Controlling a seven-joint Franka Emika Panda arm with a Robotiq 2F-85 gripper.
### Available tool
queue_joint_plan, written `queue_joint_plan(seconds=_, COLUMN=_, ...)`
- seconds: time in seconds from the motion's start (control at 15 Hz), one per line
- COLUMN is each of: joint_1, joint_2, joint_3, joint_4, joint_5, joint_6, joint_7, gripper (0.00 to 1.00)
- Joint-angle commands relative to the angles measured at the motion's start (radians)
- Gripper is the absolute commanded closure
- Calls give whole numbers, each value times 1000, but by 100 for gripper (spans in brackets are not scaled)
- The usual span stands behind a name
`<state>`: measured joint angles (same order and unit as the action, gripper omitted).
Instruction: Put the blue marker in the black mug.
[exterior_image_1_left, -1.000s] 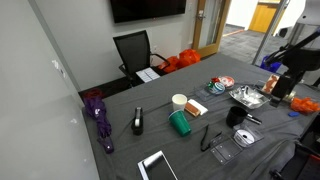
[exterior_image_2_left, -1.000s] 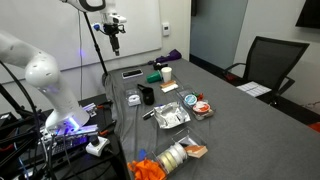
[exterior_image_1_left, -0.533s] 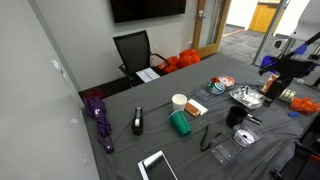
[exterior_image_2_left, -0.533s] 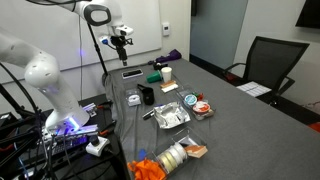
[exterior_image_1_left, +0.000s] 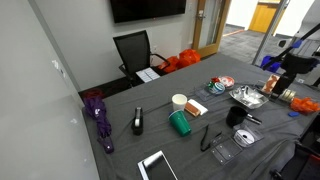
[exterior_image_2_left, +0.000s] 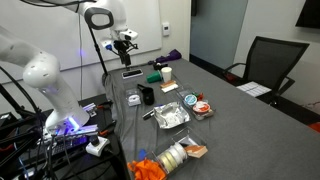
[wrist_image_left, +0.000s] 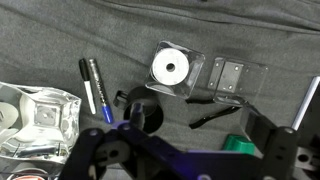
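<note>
In the wrist view the blue marker lies flat on the dark grey table, its blue tip pointing down the view, with the black mug just to its right. The mug stands upright and looks empty. It also shows in both exterior views. My gripper hangs well above the table, open and empty, with its fingers wide apart at the bottom of the wrist view. It is also in both exterior views.
A green cup, a white paper cup, a clear box holding a tape roll, a thin black pen-like thing and crumpled foil lie around. A tablet and a purple umbrella sit farther off.
My gripper has moved down a little and towards the table over the last second. Nothing on the table has moved.
</note>
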<state>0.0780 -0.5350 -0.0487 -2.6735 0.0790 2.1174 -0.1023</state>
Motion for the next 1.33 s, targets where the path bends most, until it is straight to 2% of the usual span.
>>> queue_joint_plan(seconds=0.0, joint_1=-10, joint_2=0, joint_3=13, joint_4=1, joint_5=6, joint_6=-2, joint_7=-3, gripper=0)
queue_joint_plan(seconds=0.47, joint_1=-9, joint_2=0, joint_3=16, joint_4=1, joint_5=6, joint_6=-2, joint_7=-2, gripper=0)
queue_joint_plan(seconds=0.67, joint_1=-17, joint_2=28, joint_3=-10, joint_4=-10, joint_5=4, joint_6=47, joint_7=-42, gripper=0)
queue_joint_plan(seconds=1.27, joint_1=-59, joint_2=291, joint_3=-90, joint_4=5, joint_5=9, joint_6=199, joint_7=-121, gripper=0)
